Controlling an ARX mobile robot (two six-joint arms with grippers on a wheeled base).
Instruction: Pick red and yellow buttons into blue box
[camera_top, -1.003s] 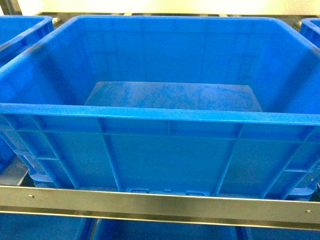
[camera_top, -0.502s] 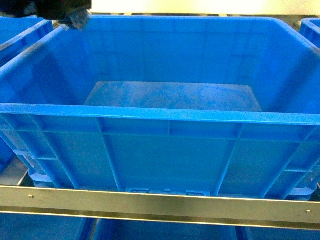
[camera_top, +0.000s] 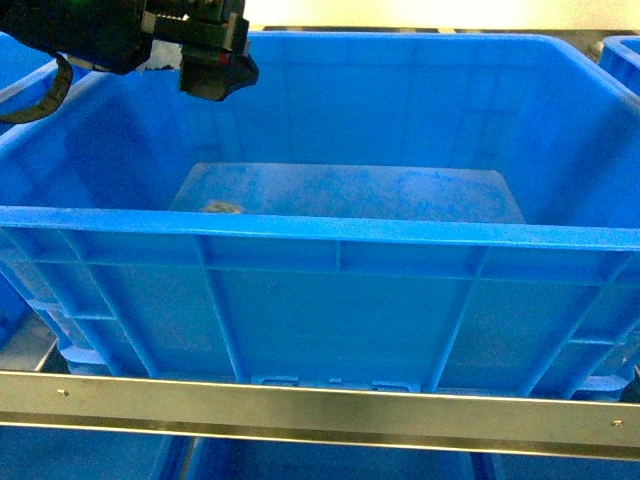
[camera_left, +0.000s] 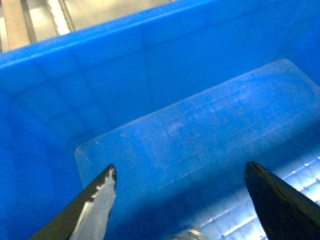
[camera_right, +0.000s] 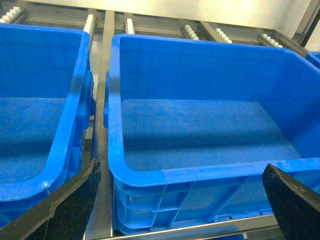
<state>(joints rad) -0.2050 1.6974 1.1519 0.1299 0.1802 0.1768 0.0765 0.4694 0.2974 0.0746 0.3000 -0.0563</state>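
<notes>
Left gripper (camera_left: 180, 175) hung over blue box (camera_top: 330, 228) back-left corner, jaws wide, empty. Right gripper (camera_right: 182, 177) jaws wide, empty. Neighbour crate (camera_right: 45, 100) beside box.

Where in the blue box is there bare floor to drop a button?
The box has bare floor across its middle and whole right half. The left end is busier: the left gripper hangs open above it, and a small greyish thing, too blurred to name, lies on the floor near the front-left corner.
</notes>
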